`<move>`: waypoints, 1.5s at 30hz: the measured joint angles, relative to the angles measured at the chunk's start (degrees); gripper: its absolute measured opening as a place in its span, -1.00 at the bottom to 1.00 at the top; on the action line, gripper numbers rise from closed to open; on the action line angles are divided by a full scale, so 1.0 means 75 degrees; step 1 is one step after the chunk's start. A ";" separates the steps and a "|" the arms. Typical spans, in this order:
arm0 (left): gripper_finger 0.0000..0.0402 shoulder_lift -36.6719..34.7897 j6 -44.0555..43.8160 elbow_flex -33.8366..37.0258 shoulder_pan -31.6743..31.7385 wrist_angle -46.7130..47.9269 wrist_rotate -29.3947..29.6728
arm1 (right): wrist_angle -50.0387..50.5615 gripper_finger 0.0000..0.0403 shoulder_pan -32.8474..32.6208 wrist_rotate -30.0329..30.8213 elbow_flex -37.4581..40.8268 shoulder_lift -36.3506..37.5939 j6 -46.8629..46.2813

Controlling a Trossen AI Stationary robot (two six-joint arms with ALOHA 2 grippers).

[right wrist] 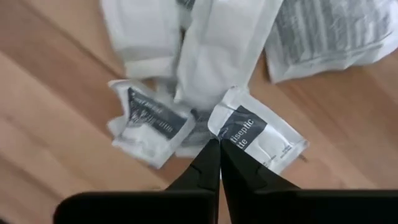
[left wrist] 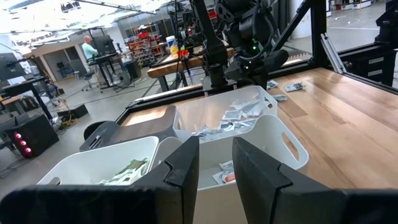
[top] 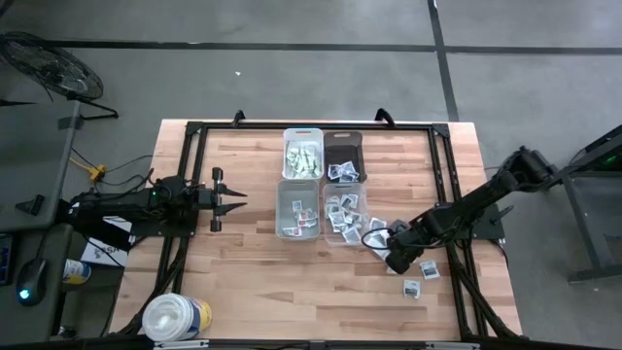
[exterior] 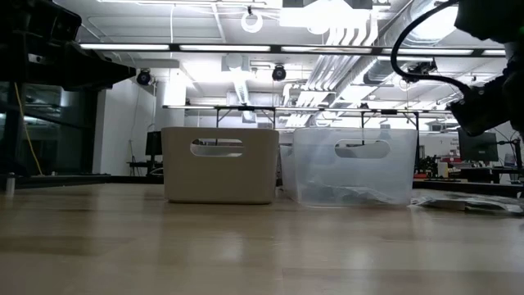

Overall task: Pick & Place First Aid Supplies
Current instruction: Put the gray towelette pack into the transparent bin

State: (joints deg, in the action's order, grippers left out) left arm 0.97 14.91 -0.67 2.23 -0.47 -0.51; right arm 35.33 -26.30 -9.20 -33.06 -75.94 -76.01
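Loose first aid packets point(top: 377, 229) lie on the wooden table right of the bins, with two more point(top: 419, 279) nearer the front edge. My right gripper point(top: 393, 257) points steeply down over this pile and is shut; in its wrist view point(right wrist: 219, 148) its tips meet at a white packet with a dark "antiseptic" label point(right wrist: 258, 135). Other packets point(right wrist: 149, 118) lie flat beside it. More packets fill the clear bin point(top: 344, 209) and the white bin point(top: 302, 153). My left gripper point(top: 231, 201) hovers level at the table's left, open point(left wrist: 214, 163) and holding nothing. My right gripper pinches the labelled packet at its edge near a corner point(right wrist: 221, 132) between its two fingertips. The fingers come from above, pointing steeply down. The packet lies flat on the table, partly over the neighbouring packets.
Four bins stand in the table's middle: white point(top: 302, 153), dark point(top: 342, 156), and a grey and a clear one point(top: 298, 209) in front. A big white round tub point(top: 175, 318) stands at the front left corner. A black frame point(top: 194, 175) runs around the table.
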 joint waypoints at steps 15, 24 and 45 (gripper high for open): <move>-0.52 0.0002 0.0001 0.0000 0.0001 0.0003 -0.0001 | 0.0947 -1.00 -0.0308 0.0240 -0.1182 0.1175 0.1181; -0.52 0.0001 -0.0002 0.0000 -0.0002 0.0000 -0.0001 | 0.1114 -1.00 -0.0633 0.1218 -0.1834 0.1282 0.4904; -0.52 0.0000 0.0001 0.0000 -0.0001 0.0000 -0.0001 | 0.0268 -1.00 0.0289 0.2792 -0.1988 0.0898 1.2346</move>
State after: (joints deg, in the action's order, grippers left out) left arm 0.97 14.92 -0.67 2.23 -0.47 -0.51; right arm 37.34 -24.14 11.74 -47.97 -69.21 16.59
